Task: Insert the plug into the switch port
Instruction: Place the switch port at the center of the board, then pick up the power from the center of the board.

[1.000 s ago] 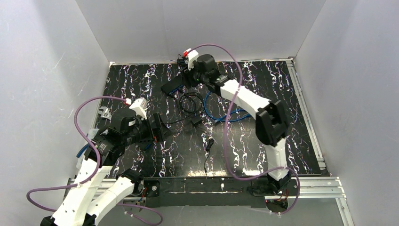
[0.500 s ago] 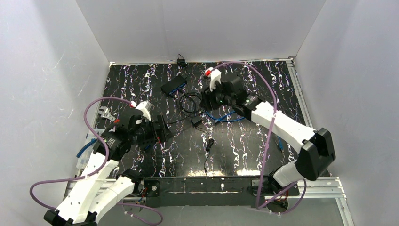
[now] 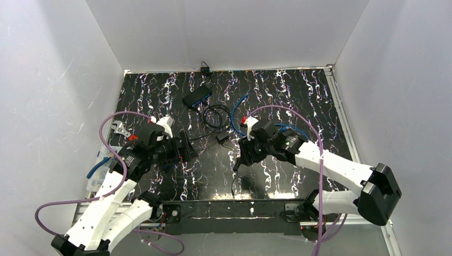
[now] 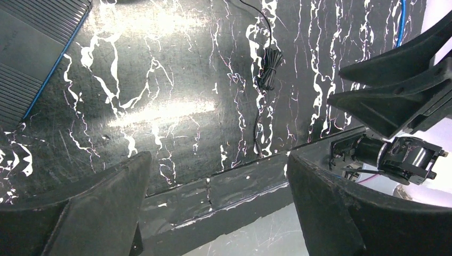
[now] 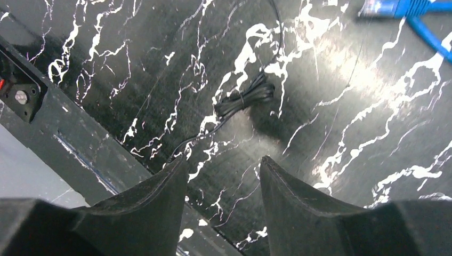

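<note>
The black switch box lies at the back middle of the marbled black mat. A blue network cable curves beside it and runs under my right arm; its blue plug shows at the top right of the right wrist view. My right gripper is open and empty, hovering over a small bundled black cable near the front middle. The gripper also shows in its own wrist view. My left gripper is open and empty at the left, with the same bundle ahead of it.
A coiled black cable and a small black adapter lie mid-mat. A small black device sits at the back wall. A ribbed black surface with a blue edge fills the left wrist view's corner. The metal front rail borders the mat.
My right arm swung from beside the switch at the back down to the front middle, over the bundled black cable. My left arm shifted only slightly.
</note>
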